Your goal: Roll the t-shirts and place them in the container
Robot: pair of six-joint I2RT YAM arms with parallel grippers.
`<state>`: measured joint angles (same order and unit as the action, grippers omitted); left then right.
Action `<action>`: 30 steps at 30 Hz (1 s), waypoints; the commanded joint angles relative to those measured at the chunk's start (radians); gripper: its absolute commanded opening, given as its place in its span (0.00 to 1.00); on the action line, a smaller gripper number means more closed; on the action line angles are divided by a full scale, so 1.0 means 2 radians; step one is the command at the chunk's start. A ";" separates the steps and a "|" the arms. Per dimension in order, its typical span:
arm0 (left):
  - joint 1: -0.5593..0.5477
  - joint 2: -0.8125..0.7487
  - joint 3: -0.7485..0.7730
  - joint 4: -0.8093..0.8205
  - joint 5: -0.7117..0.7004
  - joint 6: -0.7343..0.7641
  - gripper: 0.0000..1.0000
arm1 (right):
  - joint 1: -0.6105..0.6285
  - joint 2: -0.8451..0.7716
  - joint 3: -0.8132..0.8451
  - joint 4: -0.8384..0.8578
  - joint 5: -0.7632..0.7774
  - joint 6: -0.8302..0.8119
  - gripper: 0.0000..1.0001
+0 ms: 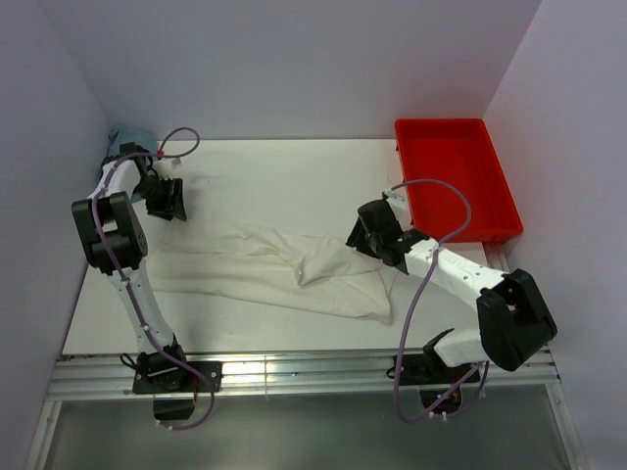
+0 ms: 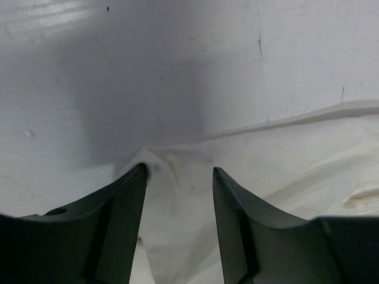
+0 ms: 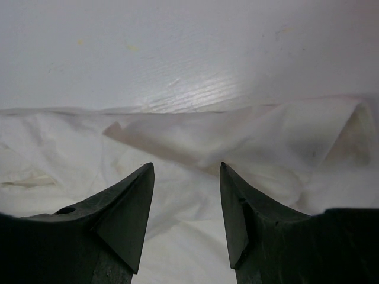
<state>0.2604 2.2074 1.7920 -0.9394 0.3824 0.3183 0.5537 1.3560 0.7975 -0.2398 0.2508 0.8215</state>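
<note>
A cream-white wrinkly t-shirt (image 1: 274,274) lies crumpled and stretched sideways across the middle of the white table. My left gripper (image 1: 168,204) is open near the shirt's far left end. In the left wrist view its fingers (image 2: 121,201) straddle a corner of the shirt (image 2: 177,195) without gripping it. My right gripper (image 1: 372,235) is open over the shirt's right part. In the right wrist view a folded flap of the shirt (image 3: 237,136) lies just ahead of its open, empty fingers (image 3: 127,201).
A red tray (image 1: 456,181) stands at the back right, next to the right arm. A bluish-green cloth (image 1: 125,137) is bunched in the back left corner. Walls close in the back and both sides. Bare table (image 1: 294,176) lies behind the shirt.
</note>
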 commanded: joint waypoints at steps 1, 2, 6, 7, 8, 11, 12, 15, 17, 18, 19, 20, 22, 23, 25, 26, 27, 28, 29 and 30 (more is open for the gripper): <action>-0.006 -0.005 0.020 0.019 -0.032 -0.031 0.53 | -0.019 -0.019 -0.005 0.030 -0.016 -0.026 0.56; -0.007 -0.005 0.020 0.022 -0.039 -0.032 0.52 | -0.024 -0.019 -0.006 0.031 -0.021 -0.028 0.56; -0.007 -0.010 0.017 0.023 -0.049 -0.037 0.41 | -0.035 -0.018 -0.008 0.035 -0.028 -0.036 0.56; -0.007 -0.010 0.017 0.024 -0.052 -0.038 0.32 | -0.038 -0.018 -0.008 0.037 -0.028 -0.037 0.56; -0.007 -0.011 0.018 0.028 -0.057 -0.039 0.26 | -0.038 -0.018 -0.011 0.039 -0.030 -0.037 0.56; -0.007 -0.013 0.024 0.032 -0.077 -0.040 0.08 | -0.042 -0.019 -0.013 0.040 -0.030 -0.039 0.56; -0.007 -0.012 0.029 0.035 -0.086 -0.041 0.06 | -0.044 -0.018 -0.013 0.039 -0.030 -0.039 0.56; -0.007 -0.012 0.037 0.044 -0.106 -0.044 0.00 | -0.044 -0.019 -0.018 0.040 -0.030 -0.034 0.56; -0.007 -0.010 0.040 0.050 -0.118 -0.046 0.00 | -0.044 -0.020 -0.023 0.038 -0.026 -0.033 0.56; -0.007 -0.008 0.043 0.054 -0.121 -0.049 0.00 | -0.044 -0.022 -0.024 0.036 -0.024 -0.031 0.56; -0.007 -0.008 0.045 0.057 -0.124 -0.049 0.00 | -0.044 -0.024 -0.027 0.035 -0.022 -0.029 0.56; -0.007 -0.005 0.048 0.055 -0.124 -0.049 0.00 | -0.044 -0.024 -0.029 0.035 -0.020 -0.027 0.56; -0.007 -0.002 0.053 0.056 -0.122 -0.049 0.02 | -0.044 -0.025 -0.034 0.035 -0.020 -0.024 0.56; -0.007 -0.001 0.054 0.056 -0.121 -0.048 0.03 | -0.044 -0.025 -0.036 0.035 -0.023 -0.022 0.56; -0.007 -0.002 0.051 0.059 -0.119 -0.044 0.06 | -0.044 -0.026 -0.037 0.036 -0.024 -0.019 0.56; -0.007 -0.003 0.047 0.060 -0.118 -0.043 0.08 | -0.044 -0.026 -0.038 0.037 -0.026 -0.019 0.56; -0.007 -0.003 0.047 0.061 -0.117 -0.039 0.11 | -0.044 -0.026 -0.037 0.039 -0.028 -0.020 0.56; -0.007 -0.005 0.045 0.061 -0.114 -0.037 0.17 | -0.044 -0.024 -0.032 0.036 -0.026 -0.021 0.56; -0.007 -0.006 0.045 0.059 -0.107 -0.036 0.20 | -0.044 -0.022 -0.027 0.035 -0.024 -0.023 0.56; -0.007 -0.008 0.044 0.060 -0.104 -0.034 0.24 | -0.044 -0.018 -0.021 0.027 -0.021 -0.024 0.56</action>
<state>0.2443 2.2078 1.8538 -0.8604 0.1600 0.2459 0.4721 1.3426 0.7258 -0.1867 0.1921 0.7727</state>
